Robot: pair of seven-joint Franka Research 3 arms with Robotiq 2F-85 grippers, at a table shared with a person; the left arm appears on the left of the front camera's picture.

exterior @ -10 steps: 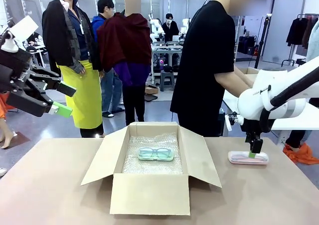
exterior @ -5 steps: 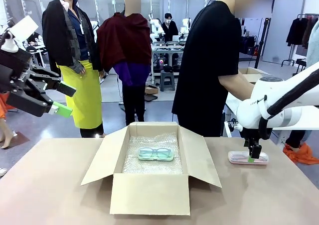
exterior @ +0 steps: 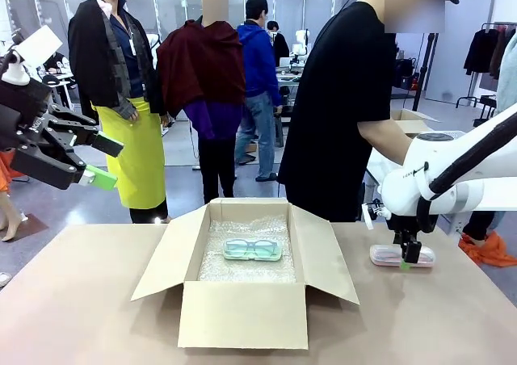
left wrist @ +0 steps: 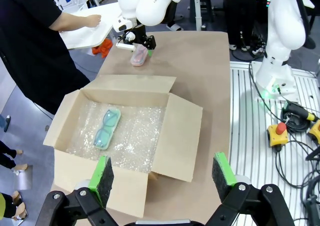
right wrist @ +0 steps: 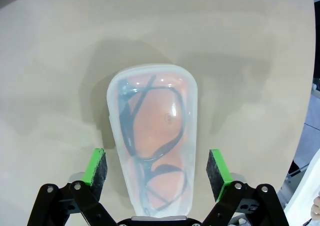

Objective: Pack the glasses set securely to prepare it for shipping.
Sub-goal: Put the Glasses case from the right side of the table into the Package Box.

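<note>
Near the table's (exterior: 81, 300) far-right corner, the pale pink pack (right wrist: 152, 136) is lying flat on the bare top, and the right gripper (exterior: 406, 260) is coming down over it. A second ago it was hanging a touch higher. Now its fingers are standing wide apart, one along each long side of the pack, not yet squeezing. That is looking like the start of a pick, with the second half of the set about to head for the box. The mint-green pack (exterior: 253, 249) is resting, unmoved, on the bubble wrap (exterior: 242, 272) inside the open cardboard box (exterior: 242, 312) at the table's middle. Beyond the left edge, the left gripper (exterior: 105, 161) is staying raised, fingers spread, holding nothing. A person (exterior: 331, 98) is standing at the far edge.
</note>
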